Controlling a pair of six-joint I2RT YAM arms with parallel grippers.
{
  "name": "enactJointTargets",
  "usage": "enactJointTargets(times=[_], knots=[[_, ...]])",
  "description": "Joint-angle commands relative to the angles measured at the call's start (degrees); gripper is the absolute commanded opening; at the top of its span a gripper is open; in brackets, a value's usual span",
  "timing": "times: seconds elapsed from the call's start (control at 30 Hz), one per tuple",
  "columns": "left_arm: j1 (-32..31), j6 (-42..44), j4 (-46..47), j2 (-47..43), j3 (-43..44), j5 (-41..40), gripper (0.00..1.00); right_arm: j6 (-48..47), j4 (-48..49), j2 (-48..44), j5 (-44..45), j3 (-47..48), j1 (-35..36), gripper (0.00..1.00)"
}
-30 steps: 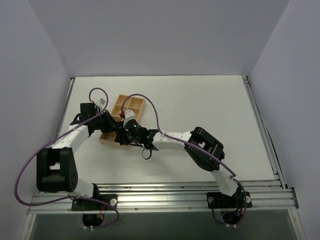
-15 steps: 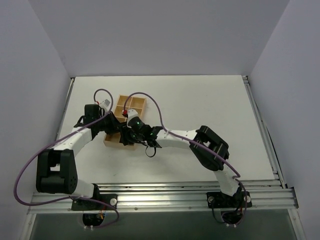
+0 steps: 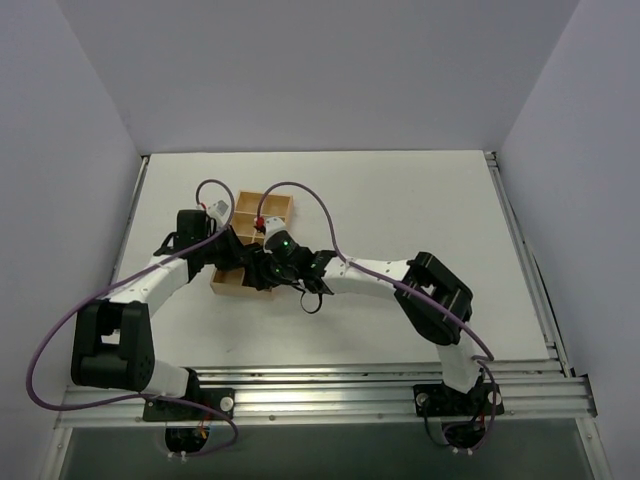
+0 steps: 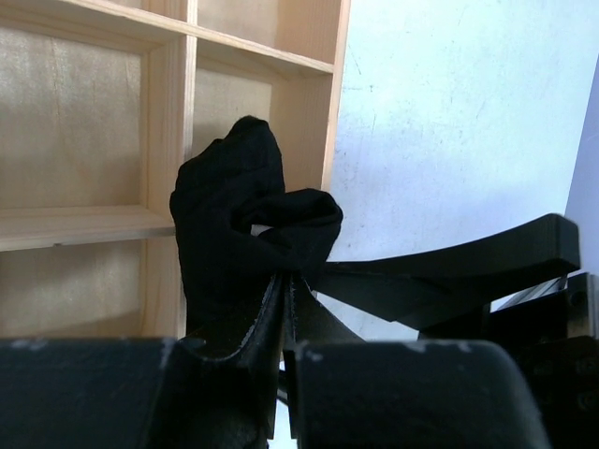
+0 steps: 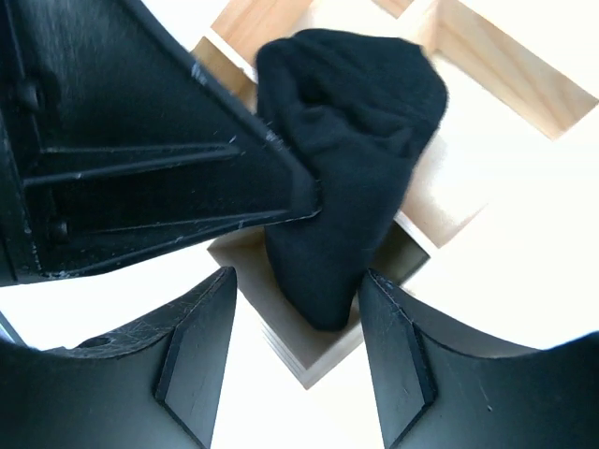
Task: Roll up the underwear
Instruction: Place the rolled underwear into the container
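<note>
The underwear (image 4: 245, 220) is a black bunched bundle, no waistband showing. My left gripper (image 4: 288, 282) is shut on its lower part and holds it over the tan wooden tray (image 4: 84, 224). In the right wrist view the underwear (image 5: 351, 159) hangs with its tip between the fingers of my right gripper (image 5: 298, 327), which is open around it without pinching. The left fingers (image 5: 168, 178) come in from the left there. In the top view both grippers, left (image 3: 238, 258) and right (image 3: 260, 268), meet over the tray's near end (image 3: 228, 283).
The compartment tray (image 3: 275, 205) lies left of centre on the white table (image 3: 420, 200), and the compartments that show hold nothing. Purple cables loop above both arms. A metal rail runs along the table's near edge.
Both grippers have moved a little to the right over the tray, staying together at the bundle. The tray seems shifted slightly right.
</note>
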Motion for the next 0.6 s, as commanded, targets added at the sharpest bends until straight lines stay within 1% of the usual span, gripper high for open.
enactJointTargets(times=[0.0, 0.03, 0.13, 0.23, 0.27, 0.3, 0.43, 0.47, 0.57], knots=[[-1.12, 2.33, -2.79, 0.19, -0.51, -3.99, 0.12, 0.35, -3.43, -4.43, 0.79, -2.13, -1.05, 0.51], [-1.30, 2.42, -2.88, 0.10, -0.60, -4.34, 0.12, 0.35, -3.34, -5.39, 0.79, -2.39, -1.23, 0.51], [-1.39, 2.69, -3.40, -0.25, -0.51, -4.61, 0.13, 0.26, -2.64, -6.98, 0.61, -3.54, -1.23, 0.46], [-1.39, 2.77, -3.84, -0.43, -0.34, -4.87, 0.12, 0.78, -1.67, -7.60, -0.09, -4.33, -1.14, 0.34], [-1.47, 2.77, -3.93, -0.43, -0.42, -4.87, 0.12, 0.87, -1.32, -7.43, -0.18, -4.50, -1.05, 0.28], [-1.39, 2.86, -3.93, -0.43, -0.34, -4.96, 0.12, 1.05, -1.23, -7.34, -0.44, -4.59, -0.97, 0.25], [-1.39, 2.95, -4.28, -0.43, -0.16, -4.96, 0.13, 1.31, -0.27, -6.29, -1.49, -4.33, -0.44, 0.19], [-1.47, 2.95, -4.37, -0.52, -0.25, -4.96, 0.13, 1.31, 0.52, -5.93, -1.93, -3.98, -0.44, 0.16], [-1.47, 3.13, -4.81, -0.78, -0.07, -5.22, 0.13, 2.45, 1.23, -3.56, -2.55, -2.93, -0.17, 0.14]])
